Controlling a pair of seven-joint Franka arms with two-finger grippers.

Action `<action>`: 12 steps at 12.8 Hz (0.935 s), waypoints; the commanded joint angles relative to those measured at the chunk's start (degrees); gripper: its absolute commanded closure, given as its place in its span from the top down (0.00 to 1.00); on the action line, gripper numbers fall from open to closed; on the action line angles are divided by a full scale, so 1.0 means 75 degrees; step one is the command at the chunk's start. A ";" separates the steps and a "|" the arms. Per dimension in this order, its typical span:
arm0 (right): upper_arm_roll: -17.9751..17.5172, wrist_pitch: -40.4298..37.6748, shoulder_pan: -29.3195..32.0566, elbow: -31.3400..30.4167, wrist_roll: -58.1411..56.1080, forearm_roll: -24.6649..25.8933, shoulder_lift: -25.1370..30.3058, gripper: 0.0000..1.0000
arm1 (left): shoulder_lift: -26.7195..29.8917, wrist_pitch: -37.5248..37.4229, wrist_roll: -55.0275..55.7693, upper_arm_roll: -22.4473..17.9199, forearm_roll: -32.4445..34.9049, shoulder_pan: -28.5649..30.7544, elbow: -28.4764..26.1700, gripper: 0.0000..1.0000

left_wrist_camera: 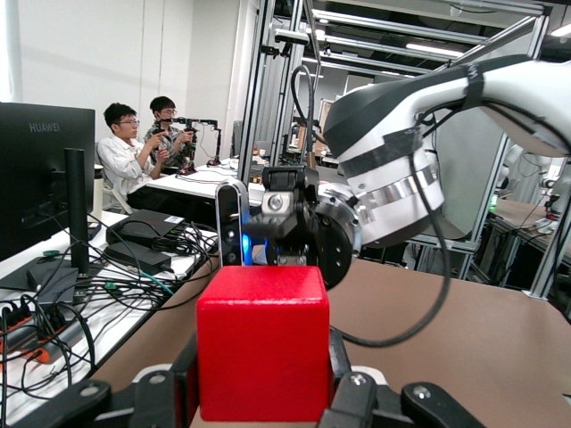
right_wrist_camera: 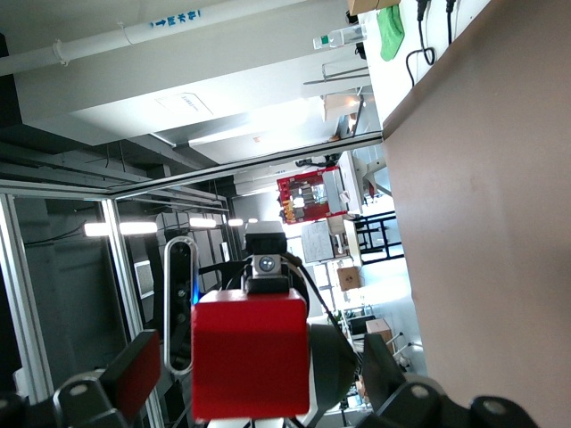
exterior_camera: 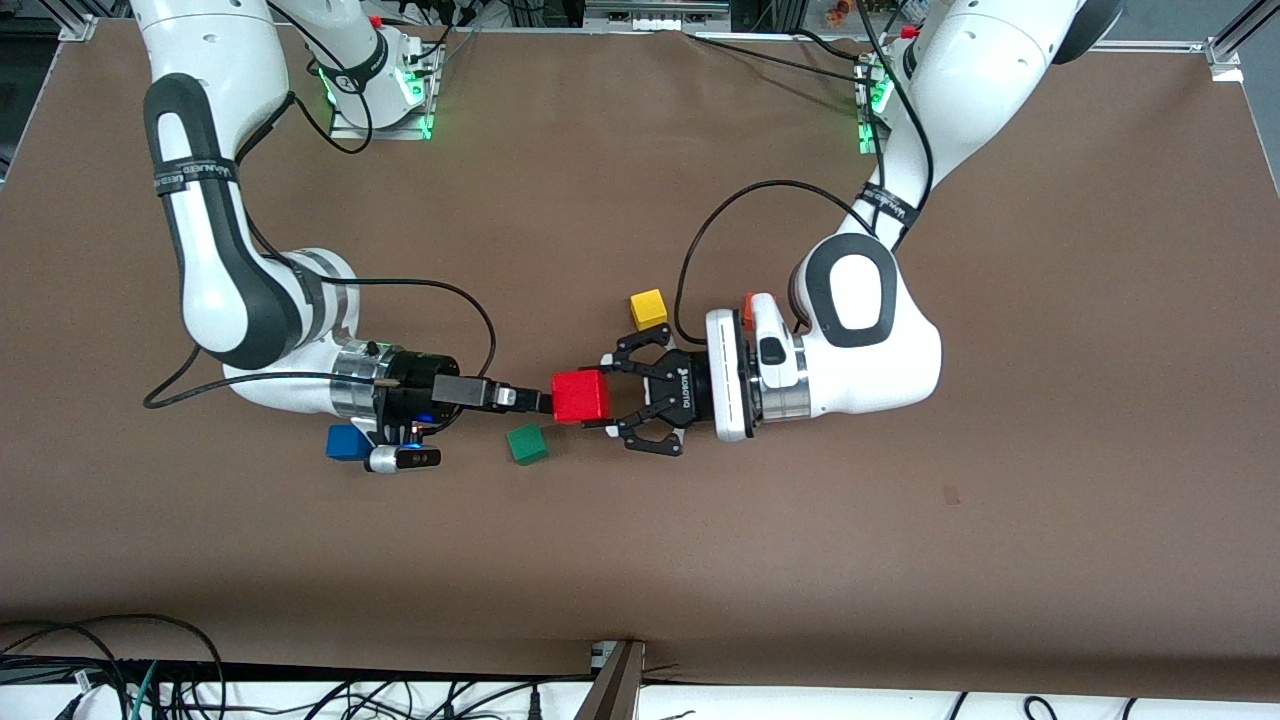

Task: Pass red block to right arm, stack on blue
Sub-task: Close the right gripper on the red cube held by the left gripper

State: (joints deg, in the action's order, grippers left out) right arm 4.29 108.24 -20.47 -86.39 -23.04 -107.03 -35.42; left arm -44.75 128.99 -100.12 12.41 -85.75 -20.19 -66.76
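The red block (exterior_camera: 581, 396) was held in the air over the middle of the tabletop (exterior_camera: 900, 560), between the two arms; the left gripper (exterior_camera: 620, 396) had its jaws pinching the block from two sides, so that the face turned toward the right arm stayed bare and offered. The left wrist lay level, which kept the block square to the other arm; in the left wrist view the block (left_wrist_camera: 263, 355) sat between the linkage fingers (left_wrist_camera: 165, 392) with the right arm's wrist straight ahead of it.

The right gripper (exterior_camera: 540, 402) was at the block's free side, its jaws spread; whether its slim fingers already touched the cube could not be told; I judged the hand-over as not yet done, since only the left jaws clamped the block.

The blue cube (exterior_camera: 347, 441) lay on the tabletop under the right wrist, toward the right arm's end; that put it close to the receiving arm for the stack. The green cube (exterior_camera: 527, 444) lay just nearer the front camera than the block's spot; the yellow cube (exterior_camera: 648, 308) lay farther from it; an orange cube (exterior_camera: 748, 305) showed partly beside the left wrist; none was touched.
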 commanded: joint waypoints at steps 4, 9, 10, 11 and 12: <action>0.0025 0.0263 -0.0212 -0.0013 0.0049 -0.0342 0.0106 0.94 | -0.0279 0.0122 -0.0128 -0.0072 -0.0309 -0.0179 0.0464 0.00; 0.0084 0.0158 -0.0095 -0.0013 0.0049 -0.0331 0.0106 0.87 | -0.0279 0.0110 -0.0151 -0.0072 -0.0309 -0.0179 0.0453 0.00; 0.0084 0.0158 -0.0095 -0.0013 0.0049 -0.0331 0.0106 0.86 | -0.0279 0.0110 -0.0151 -0.0072 -0.0309 -0.0179 0.0441 0.00; 0.0084 0.0158 -0.0060 -0.0013 0.0049 -0.0331 0.0117 0.84 | -0.0291 0.0110 -0.0151 -0.0072 -0.0309 -0.0179 0.0441 0.00; 0.0095 0.0146 -0.0059 -0.0013 0.0049 -0.0331 0.0118 0.83 | -0.0291 0.0110 -0.0151 -0.0072 -0.0309 -0.0179 0.0452 0.00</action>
State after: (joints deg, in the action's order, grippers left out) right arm 4.83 109.64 -21.04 -86.10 -23.01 -108.29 -35.39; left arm -45.81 129.48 -100.12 12.37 -85.78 -20.81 -65.54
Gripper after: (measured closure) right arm 0.137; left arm 0.445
